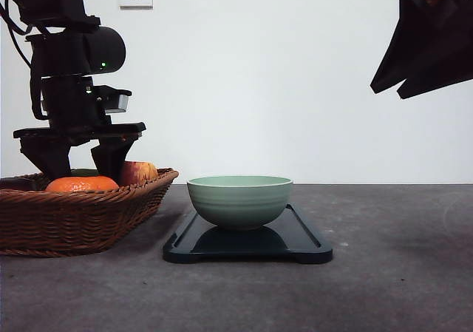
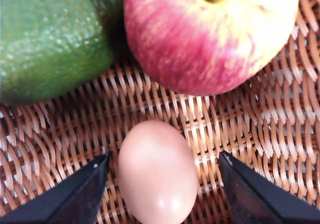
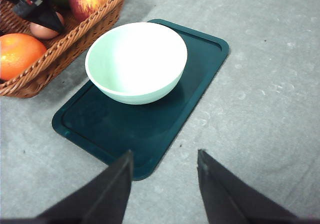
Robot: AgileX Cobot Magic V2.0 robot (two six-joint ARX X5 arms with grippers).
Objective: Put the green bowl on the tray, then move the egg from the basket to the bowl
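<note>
Green bowl (image 1: 239,200) sits on the tray (image 1: 307,236), empty, toward the end nearer the basket (image 1: 89,221) — first step looks done. Tray rests on the grey worktop (image 1: 399,273), just beside the basket.

Left gripper (image 2: 162,184) is down inside the basket, jaws spread, one finger on either side of the egg (image 2: 157,171). No contact seen yet; gaps show on both sides. Egg lies on the wicker floor, close to an apple (image 2: 210,34) and a green avocado-like fruit (image 2: 50,39); an orange (image 1: 81,184) also lies in the basket.

Right gripper (image 3: 165,159) hangs above the worktop near the tray's end, jaws apart, holding nothing.

Judged step: closing on the egg before the lift.

Risks:
- Egg is smooth and rounded — off-centre pinch could squirt it out sideways across the weave.
- Too much squeeze could crack the shell.
- In the left wrist view the egg sits closer to one finger than the other; that finger would touch first and might nudge it.
- Basket rim lies between egg and bowl; a low carry could clip it.
</note>
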